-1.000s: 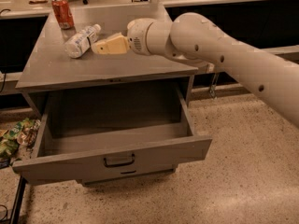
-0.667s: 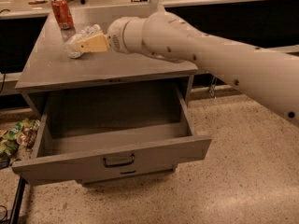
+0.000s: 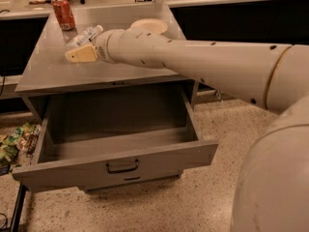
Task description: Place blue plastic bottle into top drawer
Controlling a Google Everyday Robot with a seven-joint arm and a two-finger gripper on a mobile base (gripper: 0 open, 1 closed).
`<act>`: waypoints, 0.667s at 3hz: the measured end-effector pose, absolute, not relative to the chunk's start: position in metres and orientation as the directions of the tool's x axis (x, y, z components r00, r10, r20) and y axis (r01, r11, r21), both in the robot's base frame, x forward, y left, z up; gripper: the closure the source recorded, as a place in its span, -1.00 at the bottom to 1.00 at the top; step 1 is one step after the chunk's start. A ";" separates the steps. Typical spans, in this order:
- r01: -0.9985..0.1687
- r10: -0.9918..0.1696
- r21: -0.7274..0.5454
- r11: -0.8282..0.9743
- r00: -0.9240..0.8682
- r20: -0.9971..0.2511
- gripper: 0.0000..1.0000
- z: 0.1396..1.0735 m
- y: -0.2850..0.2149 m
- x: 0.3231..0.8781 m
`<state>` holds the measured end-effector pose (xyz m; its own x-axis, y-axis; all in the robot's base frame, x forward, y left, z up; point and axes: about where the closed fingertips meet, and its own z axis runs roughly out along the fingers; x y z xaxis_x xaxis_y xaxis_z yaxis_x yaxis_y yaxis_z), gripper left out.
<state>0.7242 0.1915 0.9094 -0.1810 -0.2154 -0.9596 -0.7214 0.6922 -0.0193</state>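
Grey desk (image 3: 58, 74), upper left of frame: blue crinkly plastic bottle with white cap (image 3: 85, 35) lying just beside cream claw (image 3: 80, 55), grip state cannot be told; red soda can (image 3: 63, 13) behind. Below, wide grey top drawer (image 3: 164, 158) open.

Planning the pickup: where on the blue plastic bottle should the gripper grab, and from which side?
Likely its mid-body, from above: the blue plastic bottle lies on its side on the cabinet top, just behind the gripper.
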 end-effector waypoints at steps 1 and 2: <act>-0.698 -0.179 0.019 0.716 -0.210 -0.961 -1.00 0.912 0.198 0.732; -0.670 -0.137 0.084 0.737 -0.270 -0.953 -1.00 0.908 0.216 0.754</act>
<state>0.7538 0.2159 0.9081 -0.2702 -0.1369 -0.9530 -0.6702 0.7374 0.0841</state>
